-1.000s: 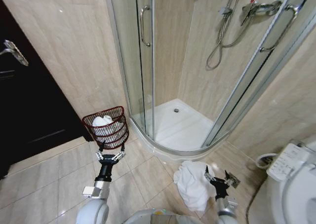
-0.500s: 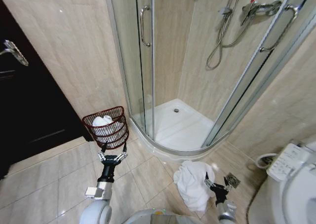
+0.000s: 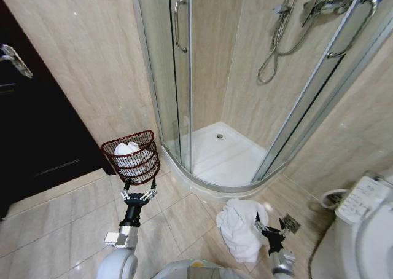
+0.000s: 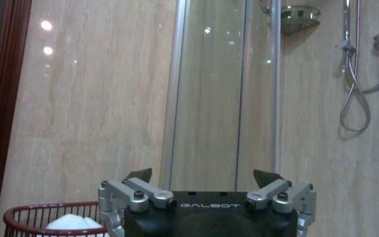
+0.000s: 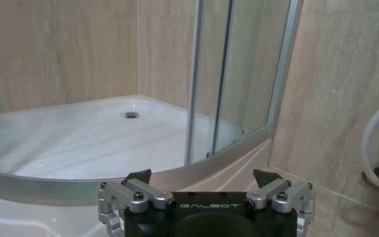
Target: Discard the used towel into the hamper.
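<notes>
The used towel [image 3: 238,225], white and crumpled, lies on the floor tiles in front of the shower. My right gripper [image 3: 269,227] hangs open at the towel's right edge; in the right wrist view the right gripper [image 5: 203,176] holds nothing and faces the shower tray. The hamper [image 3: 142,168] is a reddish-brown wire basket against the wall at left, with a white cloth [image 3: 126,149] inside. My left gripper [image 3: 137,192] is open just in front of the hamper. Seen from the left wrist, the left gripper [image 4: 203,176] is empty, with the hamper [image 4: 22,215] low at one side.
A corner shower cabin with glass doors [image 3: 178,76] and a raised white tray [image 3: 224,156] stands behind the towel. A toilet [image 3: 368,230] sits at the far right, a floor drain [image 3: 290,223] beside it. A dark door [image 3: 31,125] is at left.
My right gripper has sunk slightly lower and closer to the towel's right edge. The head view has shifted a little. The left gripper and the towel have stayed put.
</notes>
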Tool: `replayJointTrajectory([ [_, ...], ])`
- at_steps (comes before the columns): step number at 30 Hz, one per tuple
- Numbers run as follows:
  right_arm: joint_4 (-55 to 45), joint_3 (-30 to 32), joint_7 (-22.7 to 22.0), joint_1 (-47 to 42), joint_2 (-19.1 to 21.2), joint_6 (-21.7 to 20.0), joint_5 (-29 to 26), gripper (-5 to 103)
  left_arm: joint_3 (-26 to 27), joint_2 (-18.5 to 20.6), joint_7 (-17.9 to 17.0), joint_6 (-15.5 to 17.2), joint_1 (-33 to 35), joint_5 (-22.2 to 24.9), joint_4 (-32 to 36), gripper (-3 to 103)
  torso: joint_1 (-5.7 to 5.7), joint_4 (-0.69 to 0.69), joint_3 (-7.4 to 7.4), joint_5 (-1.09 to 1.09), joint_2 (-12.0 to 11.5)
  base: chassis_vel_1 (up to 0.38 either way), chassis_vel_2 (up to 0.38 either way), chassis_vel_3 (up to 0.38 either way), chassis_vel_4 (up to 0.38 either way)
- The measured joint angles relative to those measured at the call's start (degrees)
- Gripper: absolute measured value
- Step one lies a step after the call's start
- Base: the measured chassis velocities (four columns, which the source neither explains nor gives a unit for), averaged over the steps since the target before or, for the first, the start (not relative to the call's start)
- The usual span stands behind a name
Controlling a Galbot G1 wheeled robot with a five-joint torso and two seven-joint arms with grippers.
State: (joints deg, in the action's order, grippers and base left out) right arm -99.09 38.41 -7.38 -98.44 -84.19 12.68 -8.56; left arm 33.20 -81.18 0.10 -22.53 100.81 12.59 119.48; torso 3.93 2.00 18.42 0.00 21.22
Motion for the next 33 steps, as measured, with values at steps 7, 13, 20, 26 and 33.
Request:
replayJointTrajectory([
  [7,-0.34,0.00,-0.02,0.09,-0.03,0.00,0.43,100,0.12,0.09,0.01,-0.05,-0.22,0.03,-0.16,100,-0.52,0.00,-0.99,0.00,-1.52,0.000,0.000,0.000,0.000],
  [13,-0.64,0.00,-0.12,0.06,-0.13,0.23,1.27,100,0.18,0.16,0.06,-0.34,-0.20,0.11,-0.64,100,-1.08,0.00,-2.13,0.00,-3.22,0.000,0.000,0.000,0.000],
  [20,-0.57,-0.05,-0.18,0.25,-0.17,0.12,1.34,100,0.09,0.16,0.12,-0.50,-0.16,0.11,-0.83,100,-1.64,0.00,-3.11,0.00,-4.76,0.000,0.000,0.000,0.000],
  [26,0.82,-0.05,-0.18,1.15,0.03,-0.31,1.35,100,0.14,0.18,0.15,-0.61,-0.17,0.09,-0.96,100,-2.18,0.00,-3.95,0.00,-6.13,0.000,0.000,0.000,0.000],
  [33,2.07,-0.03,-0.18,1.74,0.62,-0.75,2.02,100,0.11,0.25,0.16,-0.86,-0.35,0.11,-1.63,100,-2.56,0.00,-5.06,0.00,-7.63,0.000,0.000,0.000,0.000],
])
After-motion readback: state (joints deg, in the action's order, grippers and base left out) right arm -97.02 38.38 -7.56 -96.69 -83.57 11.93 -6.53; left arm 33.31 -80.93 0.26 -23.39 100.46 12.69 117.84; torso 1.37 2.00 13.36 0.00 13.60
